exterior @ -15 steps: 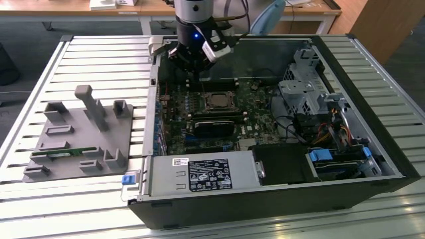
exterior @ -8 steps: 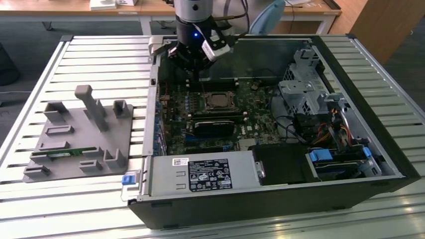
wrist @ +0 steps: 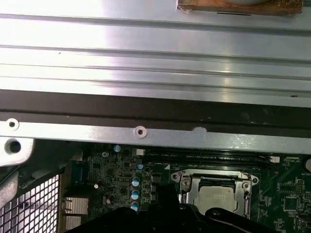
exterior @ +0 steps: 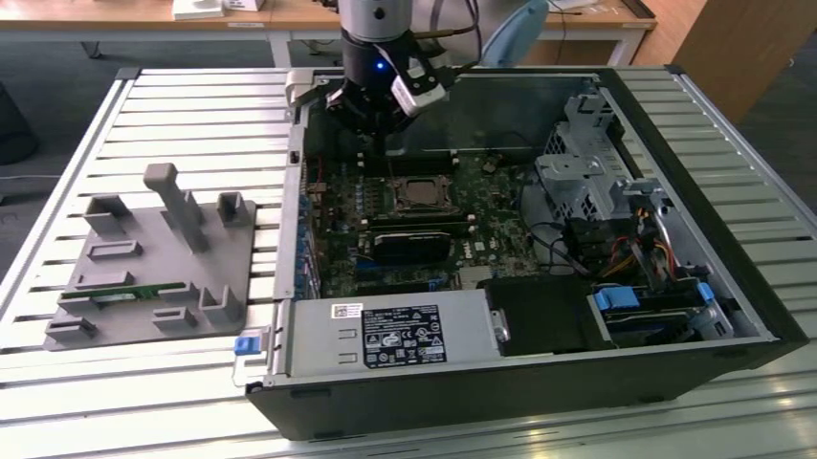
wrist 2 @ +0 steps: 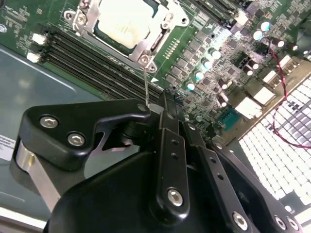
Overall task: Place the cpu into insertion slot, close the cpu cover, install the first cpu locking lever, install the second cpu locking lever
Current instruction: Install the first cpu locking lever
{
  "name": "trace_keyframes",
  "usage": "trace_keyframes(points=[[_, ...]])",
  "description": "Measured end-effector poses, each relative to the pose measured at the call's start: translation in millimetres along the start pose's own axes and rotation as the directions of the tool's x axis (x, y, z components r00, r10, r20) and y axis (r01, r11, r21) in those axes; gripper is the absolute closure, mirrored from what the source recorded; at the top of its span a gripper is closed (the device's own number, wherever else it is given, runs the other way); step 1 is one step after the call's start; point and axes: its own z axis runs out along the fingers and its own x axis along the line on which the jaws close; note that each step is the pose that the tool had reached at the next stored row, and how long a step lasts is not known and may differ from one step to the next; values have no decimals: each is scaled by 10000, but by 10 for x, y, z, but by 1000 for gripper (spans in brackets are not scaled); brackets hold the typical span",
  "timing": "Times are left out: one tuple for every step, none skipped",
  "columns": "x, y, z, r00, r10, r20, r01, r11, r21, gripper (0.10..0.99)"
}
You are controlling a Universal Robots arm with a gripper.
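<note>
One arm only on this rig. Found the gripper [wrist 2: 154, 104] low over the motherboard [wrist 2: 209, 92], near one corner of the cpu cover [wrist 2: 156, 44]. Noted the fingers [wrist 2: 116, 114] drawn almost fully together, tips pinched on the free end of a thin wire locking lever [wrist 2: 146, 82]; nothing else in the grasp. Traced the lever's long axis from that pinch straight to the nearest cover corner, pivot end at the cover, held end away from it. Could not tell the lever's height off the board. Saw the cpu [wrist 2: 124, 24] lying flat inside the cover's open centre, silvery top up, frame down around its edges. Checked this against the first wrist view: cpu [wrist: 218, 196] again inside the cpu cover [wrist: 190, 187]. Logged memory slots [wrist 2: 92, 63] just beside the cover, along one edge. Judged cpu placement and cover closing done, lever work in hand, going by the lever end standing clear of the cover, not tucked against it.
</note>
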Motion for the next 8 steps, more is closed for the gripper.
trace_keyframes(points=[[-17, 0, 1, 10000, -1, 0, 1, 10000, 0, 980], [-31, -1, 1, 10000, -1, -1, 1, 10000, 1, 980], [-41, -1, 2, 10000, -1, -1, 1, 10000, 1, 980], [-48, -2, 2, 10000, -1, 0, 1, 10000, 1, 980], [-55, -2, 2, 10000, -1, 0, 1, 10000, 1, 980], [-62, -2, 3, 10000, -1, 0, 1, 10000, 0, 980], [-68, -2, 3, 10000, -1, 0, 1, 10000, 1, 980], [-73, -2, 3, 10000, -1, 0, 1, 10000, 0, 980]])
